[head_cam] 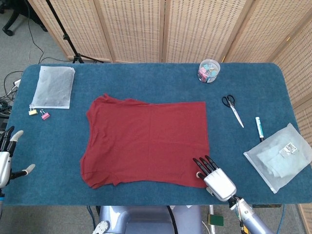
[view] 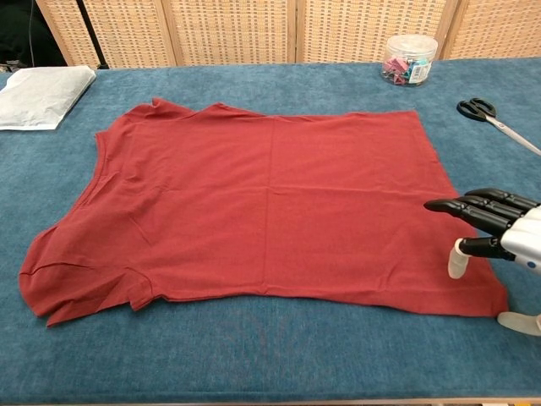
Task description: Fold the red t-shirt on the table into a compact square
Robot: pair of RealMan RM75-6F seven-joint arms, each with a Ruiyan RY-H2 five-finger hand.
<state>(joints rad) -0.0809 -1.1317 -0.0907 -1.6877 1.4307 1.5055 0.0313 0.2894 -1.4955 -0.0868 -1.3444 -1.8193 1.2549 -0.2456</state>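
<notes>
The red t-shirt lies spread flat on the blue table, its collar and sleeves toward the left. My right hand is over the shirt's near right corner, its fingers stretched out and apart above the cloth, holding nothing. Whether it touches the fabric I cannot tell. My left hand hangs open off the table's left edge, far from the shirt, seen only in the head view.
A clear plastic bag and two small clips lie at the back left. A jar of clips, scissors, a pen and a packaged garment occupy the right side.
</notes>
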